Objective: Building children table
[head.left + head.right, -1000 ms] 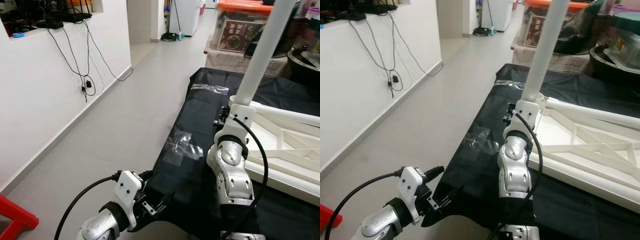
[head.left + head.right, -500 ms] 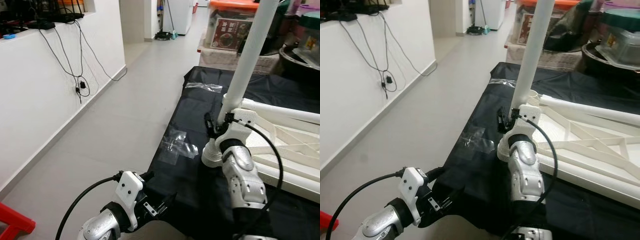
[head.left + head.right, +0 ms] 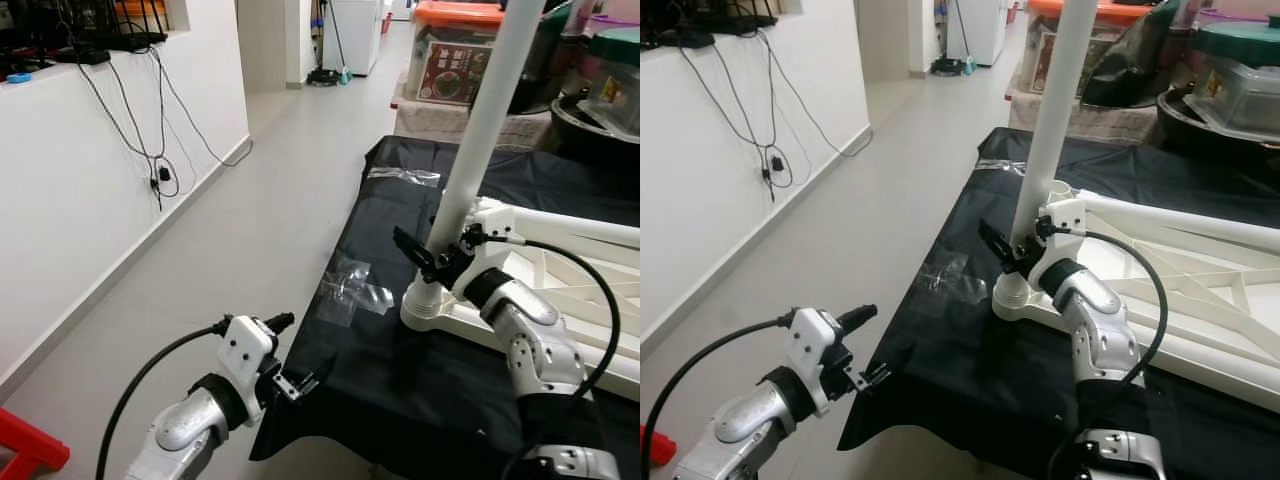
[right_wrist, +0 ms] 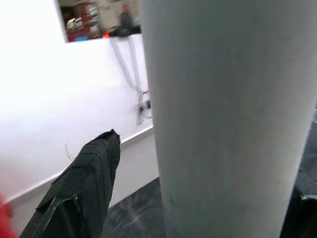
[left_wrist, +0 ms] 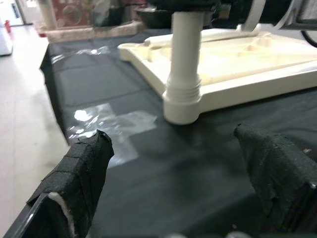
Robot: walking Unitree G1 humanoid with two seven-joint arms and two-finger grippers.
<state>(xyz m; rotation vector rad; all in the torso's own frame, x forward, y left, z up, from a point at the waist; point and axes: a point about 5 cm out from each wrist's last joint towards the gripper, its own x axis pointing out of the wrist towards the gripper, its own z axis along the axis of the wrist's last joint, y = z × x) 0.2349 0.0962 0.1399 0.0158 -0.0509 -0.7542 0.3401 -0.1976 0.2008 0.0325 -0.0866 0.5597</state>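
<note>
Quick count from my seat: one white tabletop (image 3: pixel 560 290) lying upside down on one black sheet (image 3: pixel 390 350), with one white leg (image 3: pixel 480 140) standing upright out of its near-left corner. I think there's a second white tube (image 3: pixel 580 228) lying along the far edge of the tabletop, toward 1 o'clock from the leg. Two patches of clear tape on the sheet: one (image 3: pixel 350 290) at about 9 o'clock from the leg's base, the other (image 3: pixel 402 176) up at 11 o'clock, near the far edge.

My right gripper (image 3: pixel 428 262) sits low on the leg, just above its ribbed collar. The fingers are spread, one either side of the tube; I can't tell whether they're actually touching it. The right wrist camera has the leg (image 4: pixel 228 119) right between the two black fingertips (image 4: pixel 89 173), plus the white wall and cables behind.

My left gripper (image 3: pixel 292 380) hangs off the near-left edge of the sheet, at 7 o'clock from the leg, holding nothing, fingers wide apart. Its wrist camera gives me what the head cameras don't: a low side-on look at the leg's threaded collar (image 5: pixel 182 94) where it meets the tabletop (image 5: pixel 237 64).

One orange-lidded box (image 3: pixel 462 45) sits at 12 o'clock, further back.
</note>
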